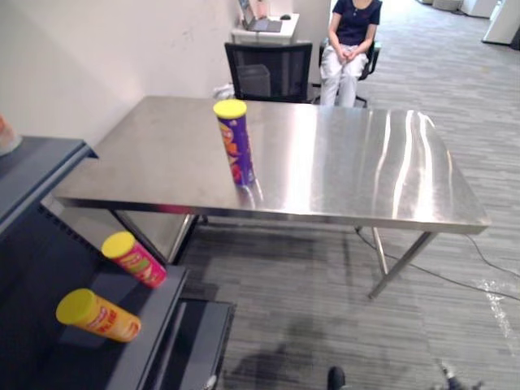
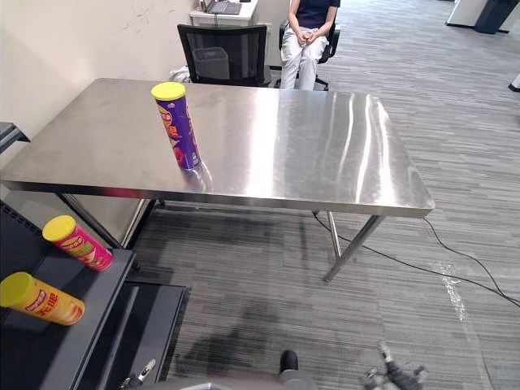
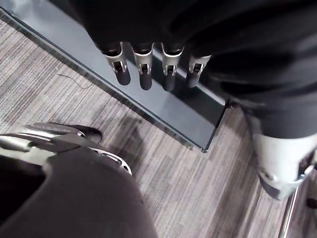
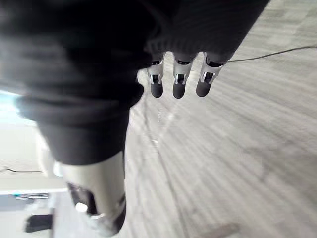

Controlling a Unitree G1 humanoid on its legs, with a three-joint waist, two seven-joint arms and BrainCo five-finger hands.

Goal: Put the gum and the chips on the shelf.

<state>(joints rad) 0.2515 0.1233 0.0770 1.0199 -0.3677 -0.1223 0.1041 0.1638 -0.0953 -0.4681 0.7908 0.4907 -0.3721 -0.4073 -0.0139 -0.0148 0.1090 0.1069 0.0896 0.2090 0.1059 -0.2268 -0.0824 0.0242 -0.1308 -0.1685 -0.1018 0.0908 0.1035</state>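
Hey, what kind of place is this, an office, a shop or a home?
Probably an office or lab workspace: grey carpet floor, a black mesh office chair next to a seated person, and a steel table holding one purple chip can.

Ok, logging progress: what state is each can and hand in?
Purple can: upright on the table, lid on.
Red can: upright on the shelf, lid on.
Orange can: upright on the shelf, lid on.
Left hand: open, empty.
Right hand: open, empty.
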